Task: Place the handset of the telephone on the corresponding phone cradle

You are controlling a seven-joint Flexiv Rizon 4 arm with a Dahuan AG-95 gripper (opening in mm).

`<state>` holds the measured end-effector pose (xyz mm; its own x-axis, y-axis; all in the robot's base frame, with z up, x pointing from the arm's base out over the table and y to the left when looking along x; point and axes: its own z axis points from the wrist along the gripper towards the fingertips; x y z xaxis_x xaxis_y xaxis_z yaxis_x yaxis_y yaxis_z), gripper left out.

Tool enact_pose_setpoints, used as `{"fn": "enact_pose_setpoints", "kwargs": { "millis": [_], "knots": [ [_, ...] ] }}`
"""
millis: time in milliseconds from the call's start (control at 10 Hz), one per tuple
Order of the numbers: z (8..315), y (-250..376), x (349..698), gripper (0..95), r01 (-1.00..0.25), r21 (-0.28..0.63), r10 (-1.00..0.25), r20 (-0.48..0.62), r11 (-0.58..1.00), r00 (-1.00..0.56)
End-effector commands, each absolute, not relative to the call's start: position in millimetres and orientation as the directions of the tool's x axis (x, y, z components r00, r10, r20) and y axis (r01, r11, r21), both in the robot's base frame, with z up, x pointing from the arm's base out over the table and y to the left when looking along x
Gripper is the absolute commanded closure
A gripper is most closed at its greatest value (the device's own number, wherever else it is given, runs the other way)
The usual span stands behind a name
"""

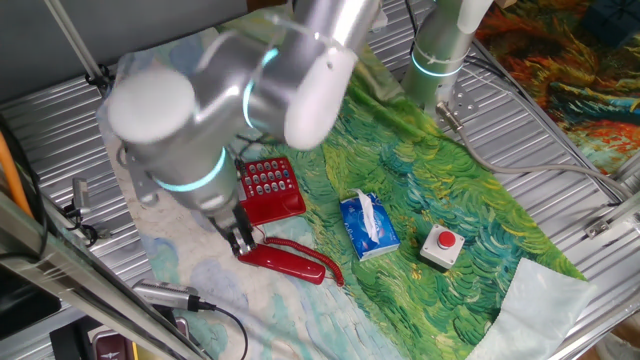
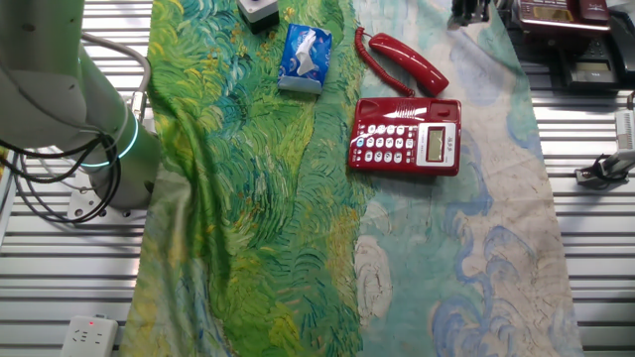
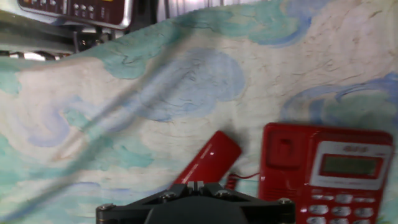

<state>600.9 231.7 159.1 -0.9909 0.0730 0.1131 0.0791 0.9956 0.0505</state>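
The red handset (image 1: 290,260) lies on the painted cloth beside the red telephone (image 1: 270,190), off the phone cradle (image 1: 278,207), with its thin cord curling at one end. In the other fixed view the handset (image 2: 407,59) lies slanted above the telephone (image 2: 407,137), next to the bare cradle strip (image 2: 407,109). My gripper (image 1: 240,240) hangs well above the cloth, near the handset's left end. In the hand view the fingertips (image 3: 200,185) stand together, the handset (image 3: 210,158) shows just above them, and the cradle (image 3: 283,158) is to the right.
A blue tissue pack (image 1: 368,225) and a small grey box with a red button (image 1: 442,245) lie right of the phone. Devices and cables sit off the cloth's near-left edge (image 1: 150,300). The arm's base (image 1: 440,55) stands at the back.
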Motion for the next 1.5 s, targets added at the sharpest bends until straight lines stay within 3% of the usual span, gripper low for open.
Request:
{"fn": "enact_pose_setpoints", "kwargs": {
  "millis": [100, 800, 1500],
  "knots": [
    [146.6, 241.0, 592.7, 95.0, 0.103, 0.056, 0.097, 0.099, 0.993, -0.99],
    [108.2, 234.6, 575.0, 95.0, 0.098, 0.062, 0.096, 0.034, 0.993, -0.995],
    [91.5, 233.1, 571.1, 95.0, 0.102, 0.06, 0.101, 0.012, 0.993, -0.995]
  ]
}}
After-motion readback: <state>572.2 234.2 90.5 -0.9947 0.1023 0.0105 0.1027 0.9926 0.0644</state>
